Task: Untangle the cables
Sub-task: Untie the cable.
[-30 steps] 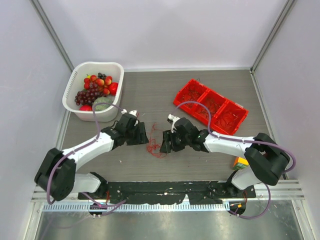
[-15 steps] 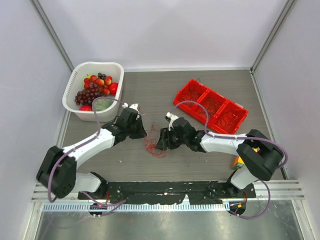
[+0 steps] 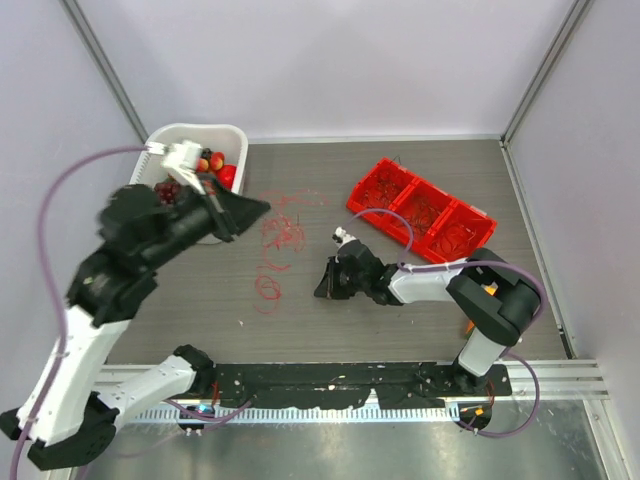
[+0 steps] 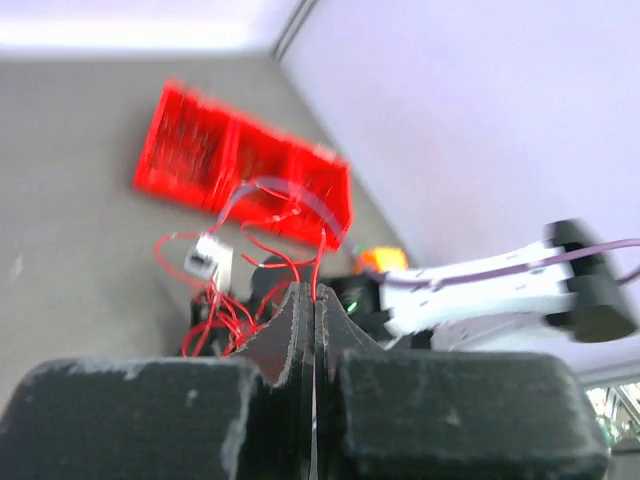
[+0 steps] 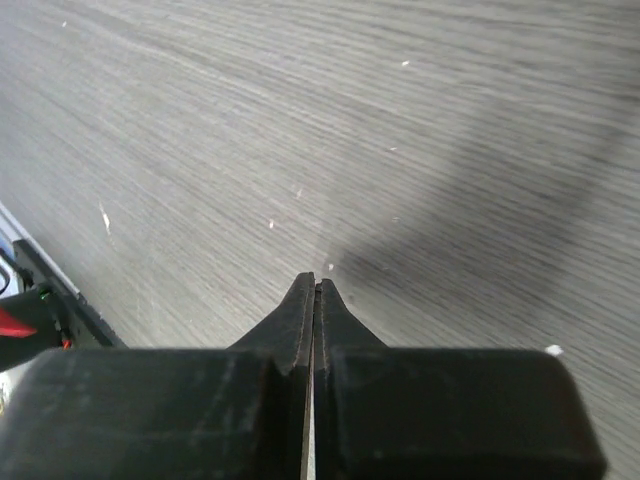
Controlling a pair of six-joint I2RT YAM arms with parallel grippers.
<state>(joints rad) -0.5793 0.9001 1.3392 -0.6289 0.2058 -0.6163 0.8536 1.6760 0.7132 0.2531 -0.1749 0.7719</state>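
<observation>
The cables (image 3: 282,232) are thin red wires, blurred, dangling in loops from my left gripper (image 3: 262,207) down to about the table. That gripper is raised high over the table's left half, near the basket. In the left wrist view the left gripper (image 4: 315,290) is shut on a red strand, and the cables (image 4: 225,310) hang below it. My right gripper (image 3: 320,290) lies low on the table to the right of the wires, apart from them. In the right wrist view the right gripper (image 5: 317,283) is shut with only bare table ahead.
A white basket (image 3: 232,135) of fruit stands at the back left, just behind the raised left arm. A red three-part tray (image 3: 420,212) holding more red wire sits at the back right. A small orange object (image 3: 480,325) lies by the right arm's base. Walls enclose three sides.
My left gripper shut on the wires and rose fast up and to the back left, stretching them off the table. My right gripper closed and stayed low on the table.
</observation>
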